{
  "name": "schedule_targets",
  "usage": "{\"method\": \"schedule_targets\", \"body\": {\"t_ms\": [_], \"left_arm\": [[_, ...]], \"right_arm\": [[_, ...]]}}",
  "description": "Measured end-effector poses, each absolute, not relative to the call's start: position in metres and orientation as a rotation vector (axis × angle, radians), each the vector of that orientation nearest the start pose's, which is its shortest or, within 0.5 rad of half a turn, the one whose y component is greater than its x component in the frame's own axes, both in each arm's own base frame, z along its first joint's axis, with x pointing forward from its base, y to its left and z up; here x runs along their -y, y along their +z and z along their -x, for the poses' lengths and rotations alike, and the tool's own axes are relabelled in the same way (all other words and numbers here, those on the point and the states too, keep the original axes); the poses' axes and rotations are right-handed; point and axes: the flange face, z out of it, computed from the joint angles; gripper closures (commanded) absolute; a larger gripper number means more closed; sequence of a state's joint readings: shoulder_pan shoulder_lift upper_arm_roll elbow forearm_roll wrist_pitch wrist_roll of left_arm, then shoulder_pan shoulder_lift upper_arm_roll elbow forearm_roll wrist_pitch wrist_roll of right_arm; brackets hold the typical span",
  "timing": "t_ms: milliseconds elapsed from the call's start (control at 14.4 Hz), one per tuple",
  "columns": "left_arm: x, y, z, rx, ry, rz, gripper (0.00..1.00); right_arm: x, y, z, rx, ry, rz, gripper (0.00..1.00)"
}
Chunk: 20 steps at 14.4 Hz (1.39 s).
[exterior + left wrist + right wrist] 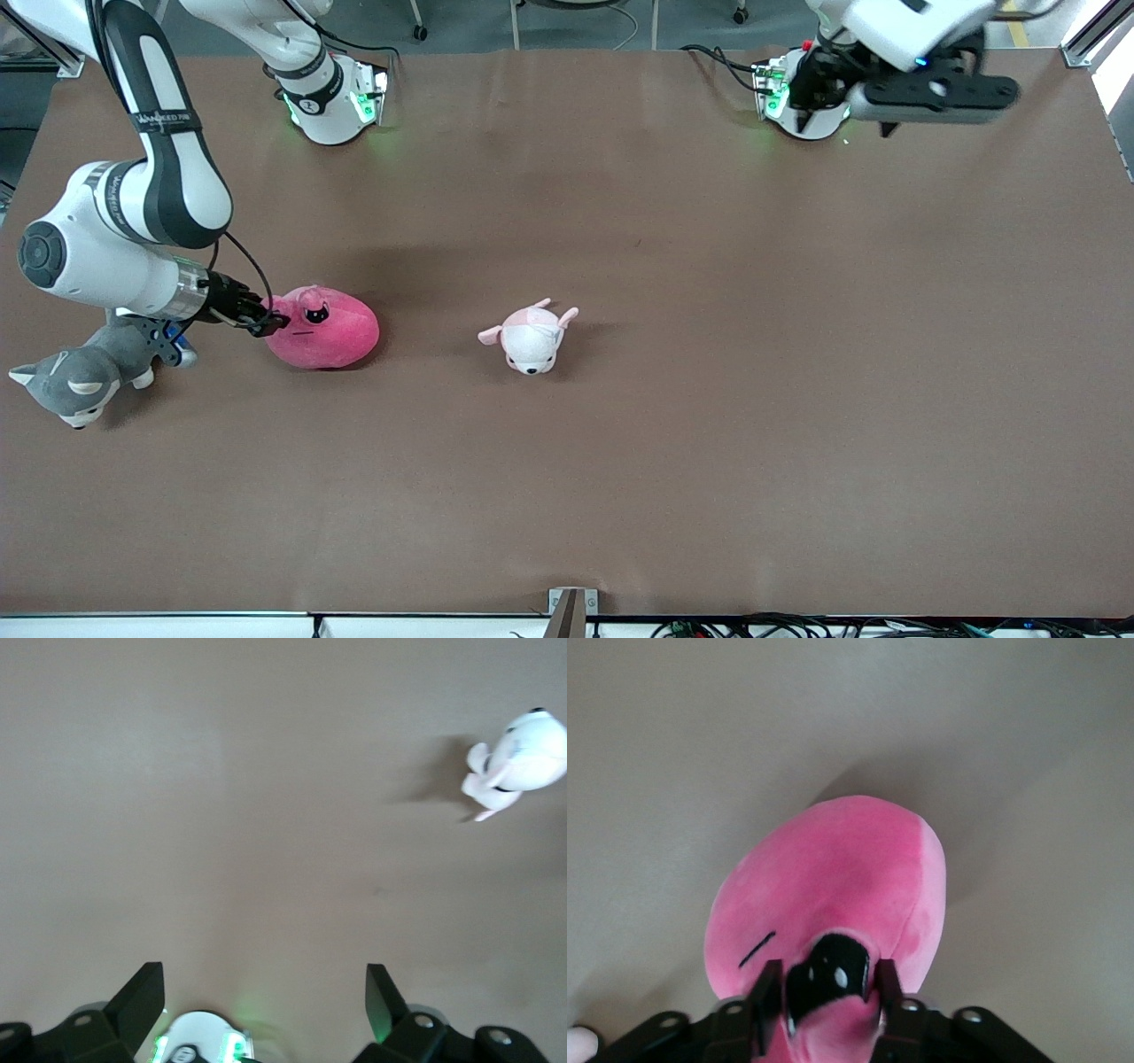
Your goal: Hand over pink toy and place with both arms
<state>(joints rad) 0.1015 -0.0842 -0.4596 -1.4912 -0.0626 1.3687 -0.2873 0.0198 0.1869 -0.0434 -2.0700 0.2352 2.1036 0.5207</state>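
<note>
The pink toy (323, 328) (833, 877), a round hot-pink plush with a dark eye, lies on the brown table (709, 443) toward the right arm's end. My right gripper (266, 321) (826, 988) is low at the toy's face end. Its fingers (766, 997) stand partly apart on either side of the eye patch, close against the plush. The toy rests on the table. My left gripper (943, 111) (266, 983) moves high over the table by its own base, open, with nothing between its fingers (146, 992).
A small white and pale-pink puppy plush (532, 337) (518, 757) lies near the table's middle, beside the pink toy. A grey plush (80, 377) lies under the right arm's wrist, nearer to the front camera. The left arm's base (204, 1041) shows below the left gripper.
</note>
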Motion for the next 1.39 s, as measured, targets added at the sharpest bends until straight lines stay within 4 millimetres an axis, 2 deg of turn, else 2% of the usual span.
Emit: {"method": "schedule_targets", "body": {"t_ms": [139, 346, 554, 762, 1039, 1177, 1385], "left_arm": [[0.158, 0.678, -0.485, -0.108, 0.099, 3.149, 0.0], [0.105, 0.668, -0.507, -0.06, 0.11, 3.161, 0.0], [0.069, 0.661, -0.523, -0.09, 0.086, 3.176, 0.0], [0.056, 0.659, -0.527, -0.078, 0.078, 3.181, 0.0], [0.055, 0.666, -0.527, -0.075, 0.052, 3.182, 0.0], [0.053, 0.665, -0.528, -0.072, 0.053, 3.182, 0.0], [0.048, 0.661, -0.533, -0.059, 0.056, 3.185, 0.0]], "right_arm": [[0.003, 0.346, -0.572, -0.819, 0.216, 2.866, 0.0], [0.01, 0.382, -0.593, -0.519, 0.061, 3.017, 0.0], [0.014, 0.421, -0.61, -0.301, -0.053, 3.113, 0.0], [0.015, 0.465, -0.616, -0.215, 0.01, 3.13, 0.0], [0.015, 0.532, -0.611, -0.204, 0.124, 3.13, 0.0], [0.02, 0.551, -0.607, -0.216, 0.164, 3.129, 0.0], [0.034, 0.56, -0.605, -0.198, 0.175, 3.127, 0.0]]}}
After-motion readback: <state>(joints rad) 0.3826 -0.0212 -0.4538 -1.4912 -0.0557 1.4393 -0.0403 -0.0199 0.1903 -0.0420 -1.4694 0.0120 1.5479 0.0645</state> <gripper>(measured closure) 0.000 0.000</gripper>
